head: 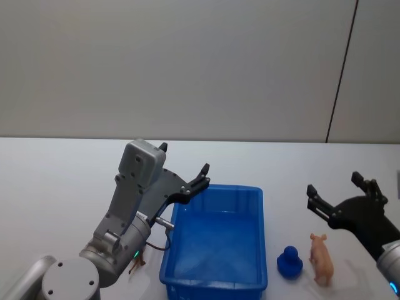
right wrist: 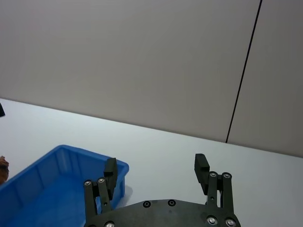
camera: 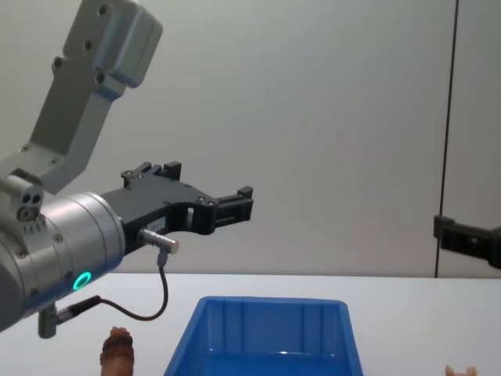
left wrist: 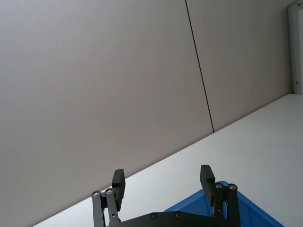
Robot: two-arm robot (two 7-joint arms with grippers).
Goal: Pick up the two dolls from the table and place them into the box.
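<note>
Left gripper [head: 184, 160] spread, raised over box's [head: 212, 289] left rim; brown doll [head: 135, 264] on table beneath that arm; right gripper [head: 334, 184] spread (nothing held), hovering beyond blue doll [head: 290, 261] and pink pig [head: 321, 258]

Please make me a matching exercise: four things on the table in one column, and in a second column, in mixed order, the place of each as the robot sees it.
Things:
1. brown doll
2. blue doll
3. pale pink pig
4. box

Places:
A. farthest to the right
B. just right of the box
C. left of the box
D. in the middle, with nothing inside

Pairs: 1-C, 2-B, 3-A, 4-D
</note>
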